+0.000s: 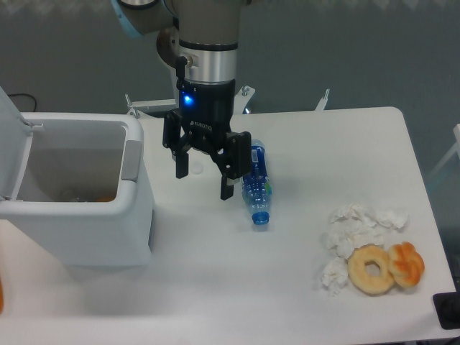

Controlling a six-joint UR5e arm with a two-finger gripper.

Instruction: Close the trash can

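The trash can (86, 230) is a big white boxy bin at the left of the table. Its mouth is uncovered, and the white lid (13, 147) stands raised at its far left side. A grey latch panel (131, 159) sits on the right rim. Something orange lies low inside the bin. My gripper (203, 183) hangs just right of the bin, above the table, fingers pointing down. It is open with nothing between the fingers.
A blue plastic bottle (256, 187) lies on the table just right of the gripper. Crumpled white tissues (356, 230), a bagel (371, 269) and an orange pastry (407, 264) lie at the front right. A black object (448, 310) sits at the right edge.
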